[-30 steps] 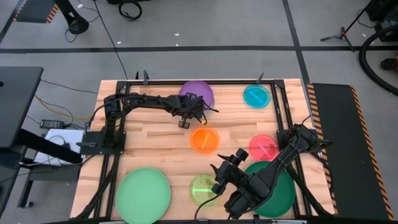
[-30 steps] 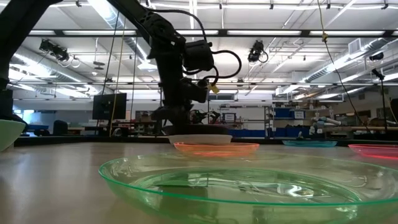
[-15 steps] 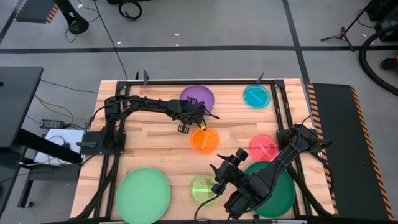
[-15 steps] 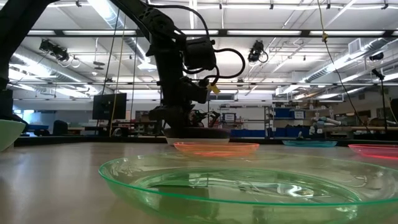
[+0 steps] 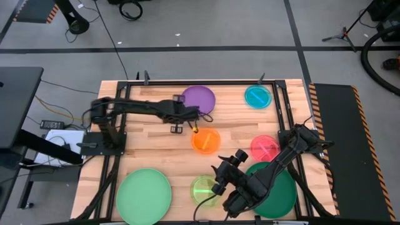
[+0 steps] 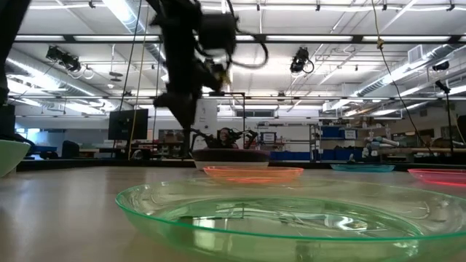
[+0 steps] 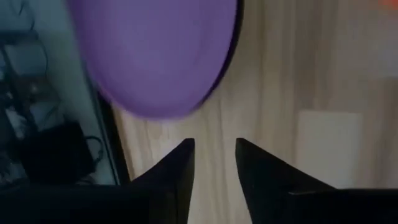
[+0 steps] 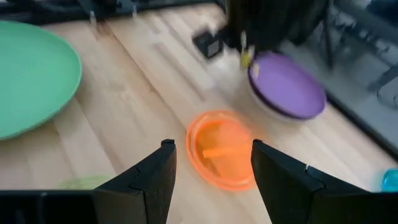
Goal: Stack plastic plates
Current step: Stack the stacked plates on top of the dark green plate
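The purple plate [image 5: 199, 98] lies near the far edge on a pale plate whose rim [image 8: 267, 107] shows under it. My left gripper [image 5: 186, 123] hangs open with a narrow gap just left of and near to it, touching nothing; the purple plate [image 7: 155, 56] is ahead of its fingers. The orange plate [image 5: 205, 140] lies flat mid-table. My right gripper [image 8: 214, 180] is open above the lime plate [image 5: 205, 189], looking toward the orange plate [image 8: 222, 149]. A black plate is not visible.
The teal plate [image 5: 257, 95] is at the far right, the pink plate [image 5: 265, 148] at the right. The light green plate [image 5: 144, 195] is at the near left. The dark green plate [image 5: 275, 190] lies under my right arm. Bare wood shows left of the orange plate.
My left gripper has drawn back from the near edge of the purple plate, rising and moving toward the table's left edge. The purple plate has stayed on the pale plate. My right arm has kept still.
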`<control>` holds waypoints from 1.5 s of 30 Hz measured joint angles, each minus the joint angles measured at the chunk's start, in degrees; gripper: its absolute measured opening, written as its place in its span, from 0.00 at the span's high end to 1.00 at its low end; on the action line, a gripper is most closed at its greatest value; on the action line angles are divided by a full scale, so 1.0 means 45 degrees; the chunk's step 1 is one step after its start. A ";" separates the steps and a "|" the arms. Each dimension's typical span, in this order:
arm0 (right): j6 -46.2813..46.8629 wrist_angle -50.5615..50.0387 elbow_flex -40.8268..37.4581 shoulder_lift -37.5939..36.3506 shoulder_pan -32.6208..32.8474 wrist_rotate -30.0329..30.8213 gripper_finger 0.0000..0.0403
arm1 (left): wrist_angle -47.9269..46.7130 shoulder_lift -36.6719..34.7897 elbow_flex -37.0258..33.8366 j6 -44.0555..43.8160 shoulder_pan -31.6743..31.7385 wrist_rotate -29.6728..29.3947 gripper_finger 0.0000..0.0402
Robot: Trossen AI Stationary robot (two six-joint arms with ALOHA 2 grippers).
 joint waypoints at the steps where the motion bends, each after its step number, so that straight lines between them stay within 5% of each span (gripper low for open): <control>1: -0.0007 0.0195 -0.0083 0.0000 -0.0056 -0.0219 0.47 | -0.0238 -0.0524 -0.0208 -0.0530 -0.0299 -0.0054 0.72; 5: 0.0037 0.0506 -0.0393 0.0005 -0.0160 -0.0394 0.47 | 0.0166 -0.3121 -0.1712 -0.3059 -0.2240 -0.0099 0.81; 12: 0.0345 0.0899 -0.0746 0.0005 -0.0388 -0.0054 0.47 | 0.1771 -0.7142 -0.5031 -0.7239 -0.7637 -0.1158 0.93; 16: -0.0558 0.2522 -0.1283 0.0005 -0.0837 -0.0036 0.47 | 0.3643 -0.8332 -0.6269 -0.8786 -1.0432 -0.1590 0.96; 21: -0.3330 0.5630 -0.2261 0.0005 -0.1613 -0.1041 0.45 | 0.6576 -0.8534 -0.6943 -0.8502 -1.2725 -0.1668 0.96; 28: -0.6051 0.8344 -0.2585 0.0005 -0.2266 -0.2062 0.38 | 1.0914 -0.8503 -0.6956 -0.5763 -1.4168 -0.1680 0.96; 36: -0.7527 0.9169 -0.2585 0.0005 -0.1846 -0.0560 0.32 | 1.5560 -0.8503 -0.6952 -0.0196 -1.4710 -0.1678 0.96; 40: -0.8282 0.9373 -0.2585 0.0000 -0.1668 -0.0043 0.34 | 1.5386 -0.8503 -0.6952 -0.0077 -1.4726 -0.1678 0.96; 45: -0.8034 0.9299 -0.2633 0.0000 -0.1949 -0.1081 0.36 | 1.4280 -0.8473 -0.6952 -0.1153 -1.4746 -0.1678 0.96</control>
